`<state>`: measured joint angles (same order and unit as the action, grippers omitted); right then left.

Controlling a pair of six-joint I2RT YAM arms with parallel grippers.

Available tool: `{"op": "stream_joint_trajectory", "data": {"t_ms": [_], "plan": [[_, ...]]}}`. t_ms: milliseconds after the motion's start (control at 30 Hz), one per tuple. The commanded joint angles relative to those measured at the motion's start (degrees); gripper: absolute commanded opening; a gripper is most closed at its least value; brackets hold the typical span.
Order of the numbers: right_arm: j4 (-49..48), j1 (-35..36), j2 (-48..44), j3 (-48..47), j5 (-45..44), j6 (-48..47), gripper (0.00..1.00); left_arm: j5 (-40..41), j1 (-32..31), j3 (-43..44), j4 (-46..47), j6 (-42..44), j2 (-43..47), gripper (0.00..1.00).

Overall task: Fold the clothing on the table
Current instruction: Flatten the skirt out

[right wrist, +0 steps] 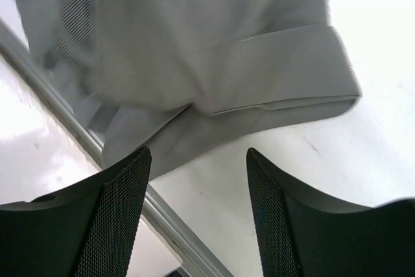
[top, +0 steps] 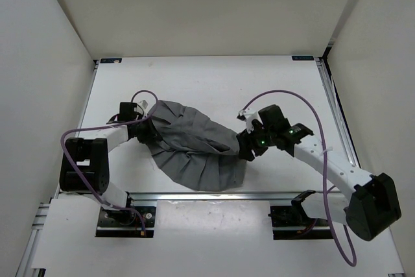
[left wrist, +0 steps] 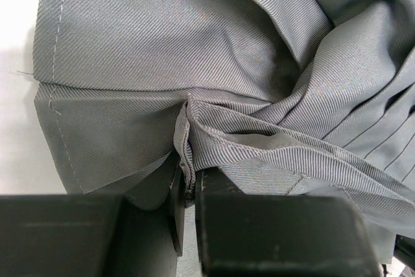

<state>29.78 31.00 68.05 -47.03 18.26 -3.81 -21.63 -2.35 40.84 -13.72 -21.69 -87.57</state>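
Note:
The clothing (top: 194,147), a dark grey pleated skirt, lies bunched on the white table (top: 207,82) between the two arms. My left gripper (top: 146,129) is at its left end. In the left wrist view the gripper (left wrist: 188,192) is shut on a stitched edge of the clothing (left wrist: 194,50), which twists into folds just beyond the jaws. My right gripper (top: 245,152) sits at the skirt's right end. In the right wrist view it (right wrist: 198,173) stands open with only bare table (right wrist: 311,160) between its fingers. A folded hem of the clothing (right wrist: 214,50) lies just ahead of it.
A silver rail (top: 214,196) runs along the near table edge, close under the skirt's lower hem, and shows again as the rail (right wrist: 162,215) by my right fingers. White walls enclose the table on three sides. Purple cables loop over both arms.

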Motion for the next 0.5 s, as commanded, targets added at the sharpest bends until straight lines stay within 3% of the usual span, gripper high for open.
{"op": "stream_joint_trajectory", "data": {"t_ms": [0,267,467], "plan": [[0.54,3.88,-3.62,1.23,-6.49,-6.64,0.66,-0.61,-0.02,3.10,-0.25,0.51,-0.32,0.00],[-2.97,4.42,-3.10,1.06,-2.46,-6.91,0.63,-0.09,-0.03,3.99,-0.87,0.07,-1.46,0.00],[-6.39,8.10,2.25,-0.79,-0.07,-5.77,0.62,-0.35,-0.03,3.90,-0.44,-0.28,-1.37,0.00]]}}
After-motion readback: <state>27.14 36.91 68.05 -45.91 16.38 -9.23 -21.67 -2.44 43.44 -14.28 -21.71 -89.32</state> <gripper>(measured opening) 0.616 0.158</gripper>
